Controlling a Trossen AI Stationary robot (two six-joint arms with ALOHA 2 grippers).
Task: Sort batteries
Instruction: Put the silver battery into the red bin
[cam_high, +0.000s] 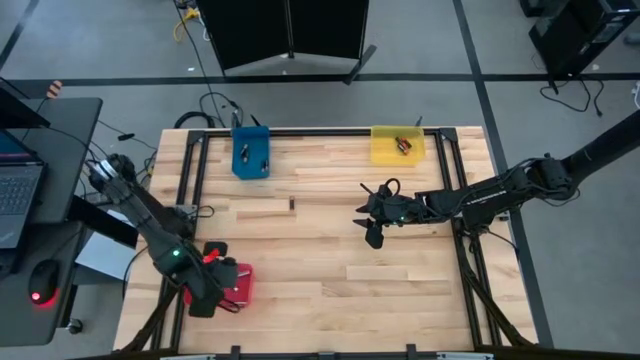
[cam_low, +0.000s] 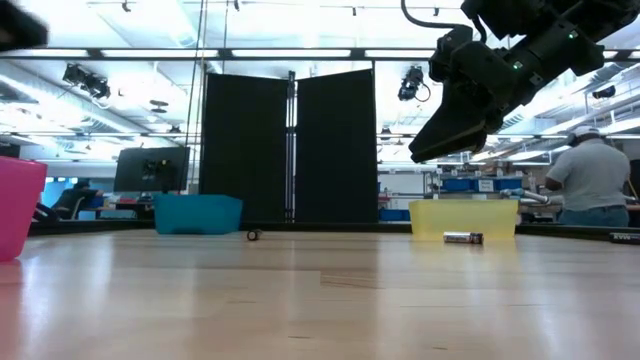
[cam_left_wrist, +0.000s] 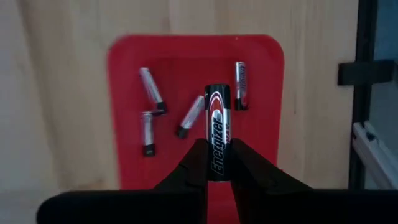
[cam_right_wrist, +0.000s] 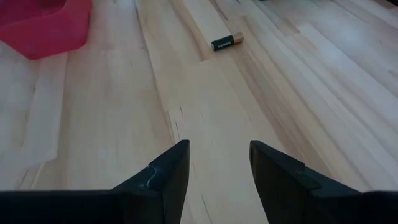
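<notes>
My left gripper (cam_left_wrist: 217, 148) hangs over the red tray (cam_left_wrist: 261, 74), at the table's near left (cam_high: 240, 285), shut on a black-and-silver battery (cam_left_wrist: 217, 118). Several small silvery batteries (cam_left_wrist: 151, 93) lie flat on the tray's floor. My right gripper (cam_right_wrist: 219, 152) stands open above the bare middle of the table (cam_high: 372, 228), touching nothing. A black, copper-ended battery (cam_right_wrist: 225, 42) lies on the wood ahead of it (cam_high: 292, 205). Another battery (cam_low: 463, 238) lies in front of the yellow tray (cam_low: 465, 217). My left gripper pinches the black-and-silver battery between its two fingers, on the two sides of one half (cam_left_wrist: 217, 165). The fingers point down from above and the battery lies across them, its other end (cam_left_wrist: 217, 90) sticking out sideways. It is clear of the tray.
A blue tray (cam_high: 250, 152) and the yellow tray (cam_high: 397, 145), each holding batteries, stand along the table's far edge. A black frame (cam_high: 190, 200) runs along the table's sides. A person (cam_low: 590, 180) stands in the room beyond the table.
</notes>
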